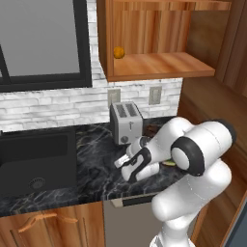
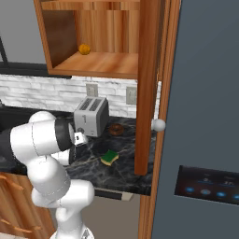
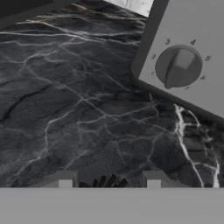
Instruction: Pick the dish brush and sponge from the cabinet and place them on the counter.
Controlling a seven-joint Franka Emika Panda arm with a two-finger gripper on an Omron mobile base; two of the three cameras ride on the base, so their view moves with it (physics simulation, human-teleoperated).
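Observation:
In the hand view a dark bristled thing, the dish brush (image 3: 101, 182), sits between the fingertips of my gripper (image 3: 109, 180), which is open around it low over the counter (image 3: 87, 109). From the base cameras the gripper (image 1: 121, 163) (image 2: 80, 138) hangs just in front of the toaster. The green and yellow sponge (image 2: 110, 157) lies flat on the counter (image 2: 126, 172) to the right of the gripper; a green sliver of the sponge (image 1: 170, 163) peeks from behind my arm. The cabinet (image 1: 159, 67) (image 2: 100, 63) above stands open.
A silver toaster (image 1: 125, 123) (image 2: 92, 116) (image 3: 188, 65) stands right behind the gripper. A small orange ball (image 1: 118, 52) rests on the cabinet shelf. The black sink (image 1: 34, 161) is at left. The open door (image 2: 147, 84) and a dark panel (image 2: 205, 116) close off the right.

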